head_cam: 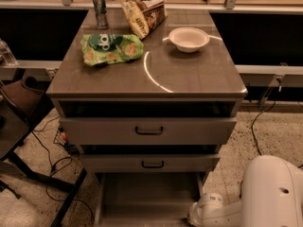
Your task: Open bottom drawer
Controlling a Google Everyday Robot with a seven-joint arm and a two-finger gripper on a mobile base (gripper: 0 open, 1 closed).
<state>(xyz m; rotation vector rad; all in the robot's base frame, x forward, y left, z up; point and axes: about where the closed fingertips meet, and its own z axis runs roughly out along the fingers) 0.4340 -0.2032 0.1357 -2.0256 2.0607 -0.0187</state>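
The bottom drawer (149, 195) of the grey cabinet is pulled out toward me. Its plain grey flat inside shows below the two upper drawer fronts. Its front and handle are cut off by the lower edge of the view. My gripper (198, 215) is at the end of the white arm (222, 212), low at the drawer's front right corner. The mid-sized drawer front (150, 163) and the tallest drawer front (147, 130) above it each have a dark loop handle.
On the cabinet top (189, 74) lie a green snack bag (111, 48), a can (100, 9), a brown chip bag (143, 14) and a white bowl (189, 39). A dark chair frame (28, 141) and cables stand at the left. My white arm (274, 193) is at the right.
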